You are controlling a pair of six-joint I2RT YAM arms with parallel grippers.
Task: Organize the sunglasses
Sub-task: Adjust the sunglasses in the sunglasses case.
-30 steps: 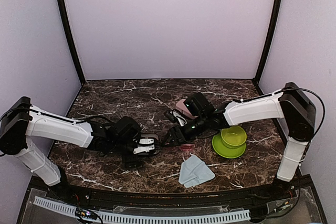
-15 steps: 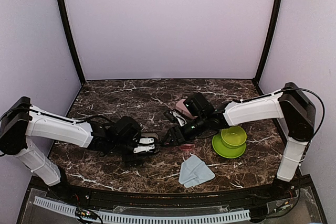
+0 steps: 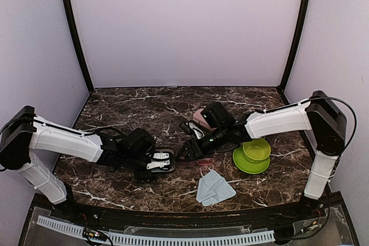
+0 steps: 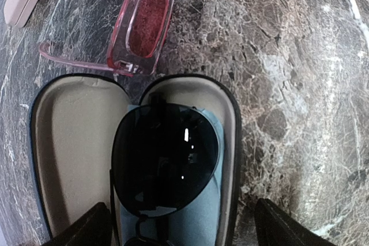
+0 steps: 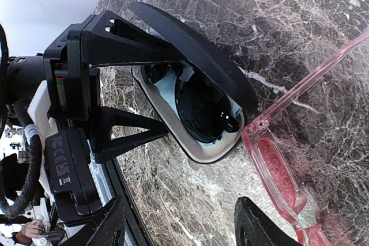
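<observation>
slightly narrower than a second ago, the left claw stands wide open astride the open black case where the dark sunglasses lie on a blue cloth, the pink sunglasses on the table just beyond it, the right claw open and empty.

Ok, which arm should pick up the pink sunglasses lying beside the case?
Right, probably. The pink sunglasses lie just past the fingertips of the open right gripper, while the left gripper straddles the black case holding the dark pair.
</observation>
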